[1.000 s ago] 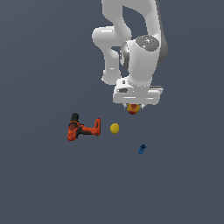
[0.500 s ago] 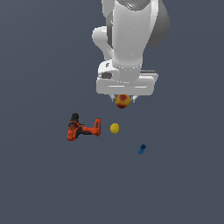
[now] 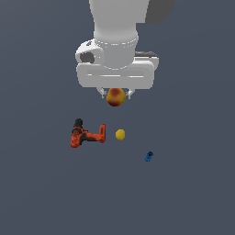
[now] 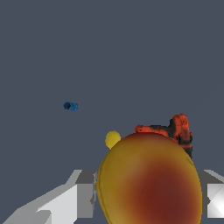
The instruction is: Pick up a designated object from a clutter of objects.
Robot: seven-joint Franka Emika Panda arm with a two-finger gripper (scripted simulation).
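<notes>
Red-orange with yellow patches, the fruit-like ball [image 3: 115,97] sits clamped between our gripper [image 3: 115,95] fingers, directly beneath the white hand and raised clear of the grey floor [image 3: 193,193]. In the wrist view the ball [image 4: 148,179] fills the foreground between the pale fingers [image 4: 65,205]. We judge the pick done; any coming move is straight up, since the ball lies right in the grip, and being round it has no long axis. Below it, well apart, lie the power drill [image 3: 86,134], the plain yellow ball [image 3: 120,134] just beside the drill, and the small blue object [image 3: 148,156]. We can read no brand, label or writing anywhere.
</notes>
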